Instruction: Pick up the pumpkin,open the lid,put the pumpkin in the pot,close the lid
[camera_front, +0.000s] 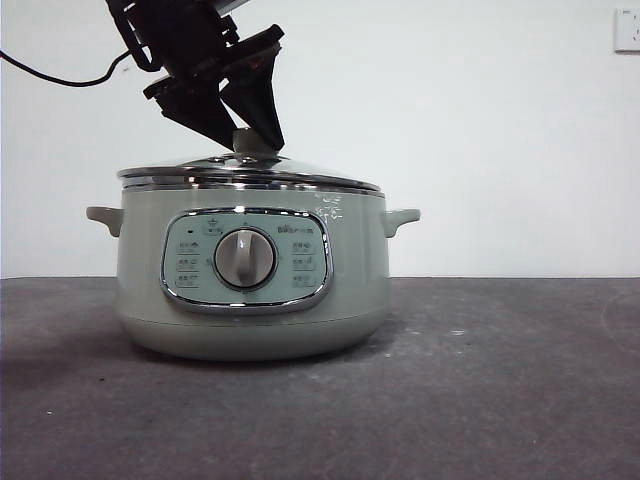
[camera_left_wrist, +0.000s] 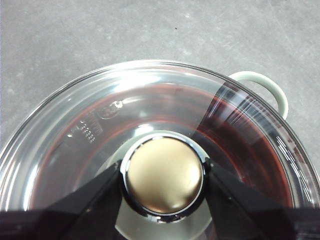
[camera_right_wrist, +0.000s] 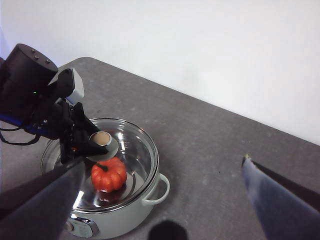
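My left gripper (camera_left_wrist: 162, 182) is closed on the knob (camera_left_wrist: 162, 174) of the lid (camera_left_wrist: 100, 120). In my left wrist view one black jaw touches the knob on each side, and the knob sits between them with its bright metal ring around it. In the front view the same gripper (camera_front: 252, 135) comes down from above, tilted, and its two dark tips meet at the knob (camera_front: 250, 143) over the middle of the pot (camera_front: 250, 280).

The lid (camera_front: 250, 172) lies on the pot, and its shiny rim rests along the top edge of the pot. I cannot tell if it is fully seated all around.

Below the lid, the pot stands on the grey table (camera_front: 500, 380). Its control panel (camera_front: 246, 260) with the round dial (camera_front: 244, 259) faces the front camera, and one small handle (camera_front: 402, 218) sticks out at each side.

The pumpkin (camera_right_wrist: 109, 174) is inside the pot. My right wrist view shows it through the glass of the lid (camera_right_wrist: 135, 150): orange, with its dark stem up, lying under the knob and a little toward the panel side of the pot (camera_right_wrist: 120, 220).

My right gripper (camera_right_wrist: 165, 200) is well apart from the pot, high above the table, and it holds nothing. Its two jaws stand wide from each other.

Behind the pot there is a white wall (camera_front: 480, 120), and a wall socket (camera_front: 627, 30) is on it, far to the side.
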